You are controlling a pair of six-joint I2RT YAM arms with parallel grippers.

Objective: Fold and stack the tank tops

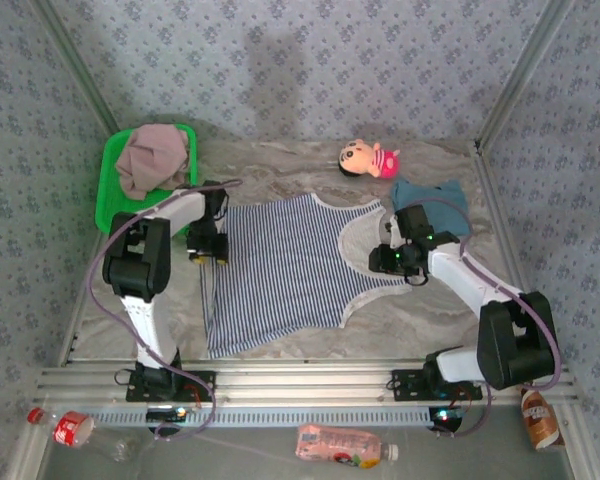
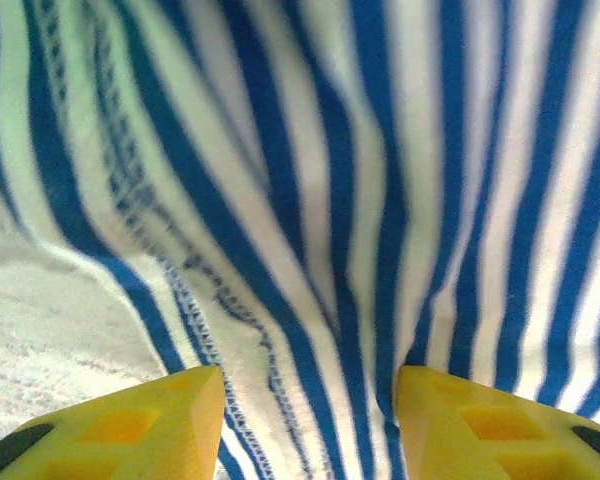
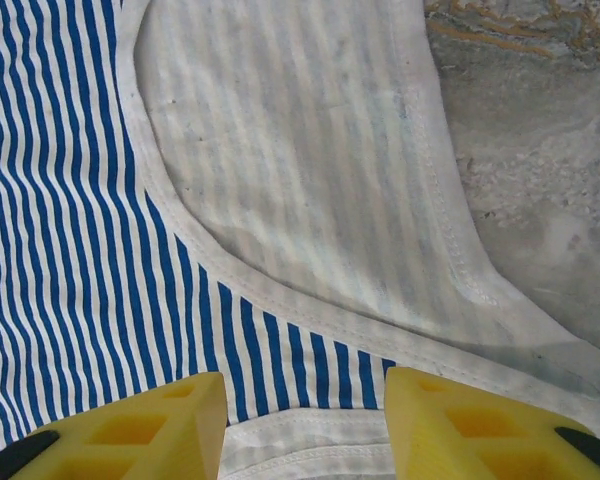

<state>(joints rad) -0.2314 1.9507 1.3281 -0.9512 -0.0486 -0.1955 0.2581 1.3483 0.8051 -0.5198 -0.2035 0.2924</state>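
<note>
The navy-and-white striped tank top [image 1: 280, 270] lies spread flat on the table's middle, hem to the left and straps to the right. My left gripper [image 1: 208, 245] is at its hem edge. In the left wrist view it [image 2: 310, 400] is open, with rumpled striped cloth [image 2: 310, 200] lying between the yellow fingers [image 2: 170, 420]. My right gripper [image 1: 392, 258] hovers at the strap end. There it [image 3: 305, 400] is open over the striped strap [image 3: 280, 350] and its white binding. The teal-blue tank top [image 1: 430, 195] lies crumpled behind the right arm. The mauve-pink one [image 1: 152, 158] sits heaped in a green tray [image 1: 108, 190].
A pink plush doll [image 1: 368, 158] lies at the back of the marble-patterned table [image 1: 280, 170]. Bottles [image 1: 345, 445] lie below the rail at the near edge. Patterned walls close in the back and both sides.
</note>
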